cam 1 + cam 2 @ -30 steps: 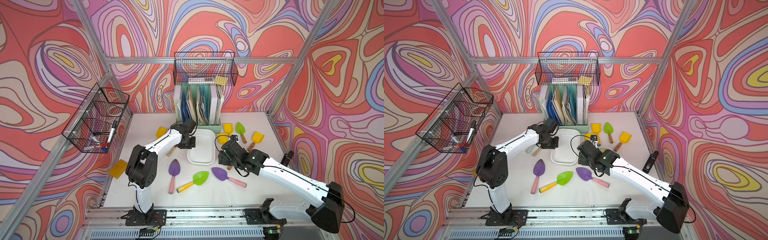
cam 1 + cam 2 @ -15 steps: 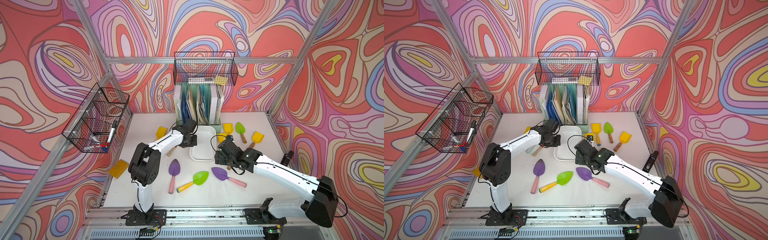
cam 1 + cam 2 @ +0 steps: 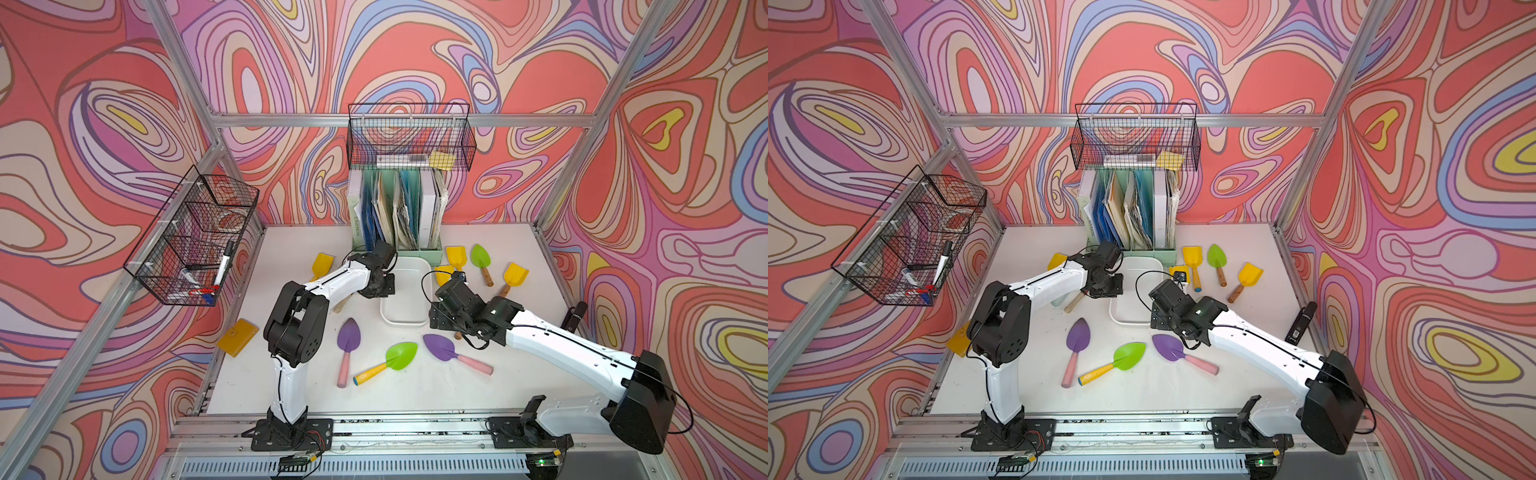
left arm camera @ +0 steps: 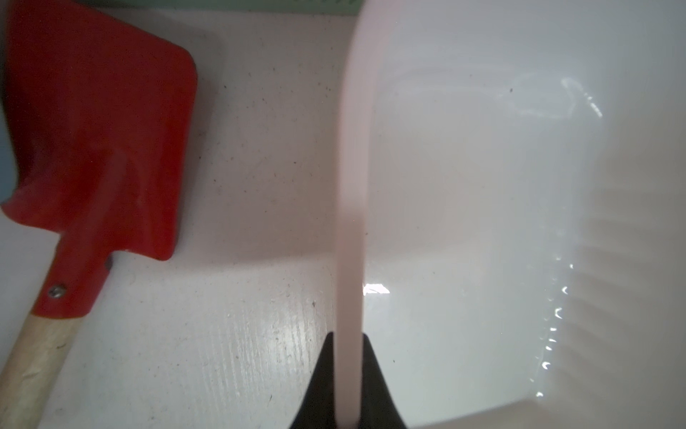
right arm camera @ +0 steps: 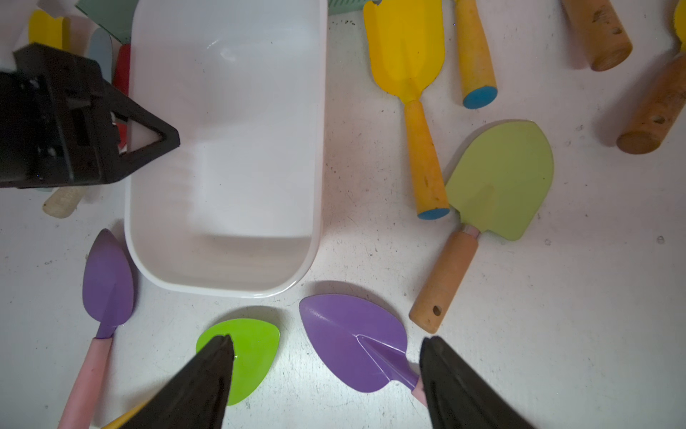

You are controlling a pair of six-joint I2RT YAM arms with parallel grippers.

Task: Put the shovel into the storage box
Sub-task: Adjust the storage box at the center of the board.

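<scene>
The nearest shovel is the purple shovel [image 5: 352,341] with the pink handle. In both top views it lies flat on the counter [image 3: 415,390] just below the centre of the frame. Its blade points toward the lower right corner of the storage box [image 3: 405,295], near it but not touching. The storage box sits at the centre of the frame, and we see nothing in it.

The right claw [image 5: 326,341] hangs over the shovel, spread wide and holding nothing. In the right wrist view the blade lies between the fingers and the neck runs just beside one of them. The left claw [image 4: 347,336] is pinched shut on the box's long rim, which we judge steadies the box.

To pick up well, we think we should shift slightly toward the handle and straddle the narrow neck, not the broad blade. We should close only once the tips near the counter. The green shovel [image 5: 241,356] lies just beside the other finger, so we should avoid nudging it. We would then lift clear of the rim and lay the shovel lengthwise, since the box looks about as long as the shovel.
</scene>
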